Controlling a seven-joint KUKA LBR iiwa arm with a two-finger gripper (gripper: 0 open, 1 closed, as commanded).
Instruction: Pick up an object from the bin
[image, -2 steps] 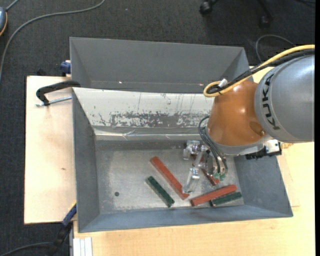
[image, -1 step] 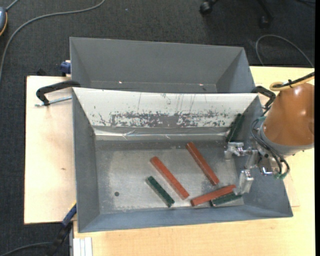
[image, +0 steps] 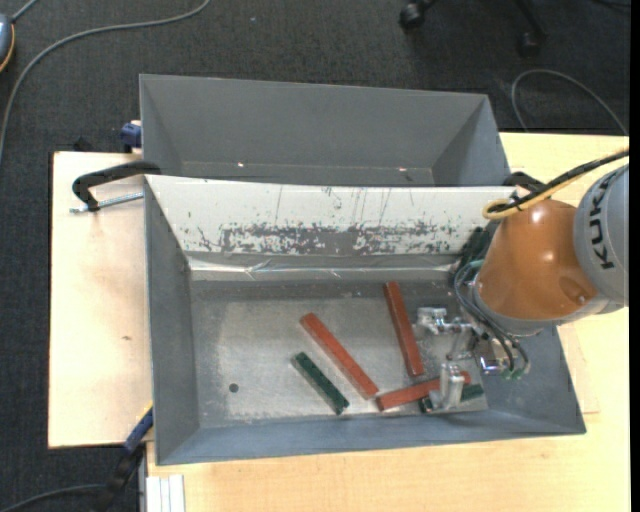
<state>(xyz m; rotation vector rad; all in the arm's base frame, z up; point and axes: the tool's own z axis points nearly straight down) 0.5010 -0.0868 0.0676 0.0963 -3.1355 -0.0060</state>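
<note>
Where the floor of the grey bin (image: 168, 330) runs out toward four o'clock, the gripper (image: 455, 385) hangs low, and I cannot tell whether it is released or clenched. A short red stick (image: 405, 397) lies flat at its nine o'clock, one end right at the gripper. A longer red stick (image: 402, 328) stretches toward twelve o'clock just beside it. Near the floor's middle lie another red stick (image: 340, 355) and, at its seven o'clock, a dark green stick (image: 320, 383).

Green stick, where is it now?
In the camera view, the green stick lies near the bin's front wall, beside the long diagonal red stick, left of the claw.
</note>
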